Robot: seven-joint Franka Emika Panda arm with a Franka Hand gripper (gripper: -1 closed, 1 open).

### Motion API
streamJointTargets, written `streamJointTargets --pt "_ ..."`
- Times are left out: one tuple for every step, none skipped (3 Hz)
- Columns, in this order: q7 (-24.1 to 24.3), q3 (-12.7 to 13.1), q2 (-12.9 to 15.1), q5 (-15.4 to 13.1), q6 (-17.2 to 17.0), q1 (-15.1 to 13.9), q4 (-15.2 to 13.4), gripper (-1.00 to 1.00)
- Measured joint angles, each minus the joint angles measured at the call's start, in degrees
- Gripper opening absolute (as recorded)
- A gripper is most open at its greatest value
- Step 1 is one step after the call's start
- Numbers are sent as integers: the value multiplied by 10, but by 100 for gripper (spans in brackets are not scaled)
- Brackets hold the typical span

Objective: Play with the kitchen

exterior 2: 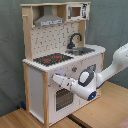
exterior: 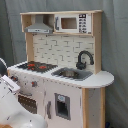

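Jaws first: from my station I cannot tell how far apart they stand, nor whether they have hold of anything, because the jaws are pressed up close to the front panel of the kitchen (exterior 2: pixel 60 55).

Going by the first exterior view, the kitchen (exterior: pixel 65 65) fills most of what I see, standing before a grey curtain (exterior: pixel 116 45). On it, the black-red stovetop (exterior: pixel 36 65) sits toward the first exterior view's left, the sink (exterior: pixel 72 74) just beside it, and the black faucet (exterior: pixel 84 59) rises behind the sink. Above the stovetop hangs the grey hood (exterior: pixel 39 25), with the microwave (exterior: pixel 72 23) beside that. A white part of the arm (exterior: pixel 12 100) shows low down, near the oven door (exterior: pixel 29 102).

Going by the second exterior view, the kitchen stands on a wooden counter (exterior 2: pixel 107 107). The arm (exterior 2: pixel 107 72) reaches in from the second exterior view's right, and its tip meets the panel just above the oven door (exterior 2: pixel 63 98), below the stovetop (exterior 2: pixel 52 59).
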Motion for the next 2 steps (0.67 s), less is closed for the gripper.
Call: streamJointTargets --pt "-64 0 0 0 0 0 0 -100" --pt "-137 0 0 -1 0 0 0 -100"
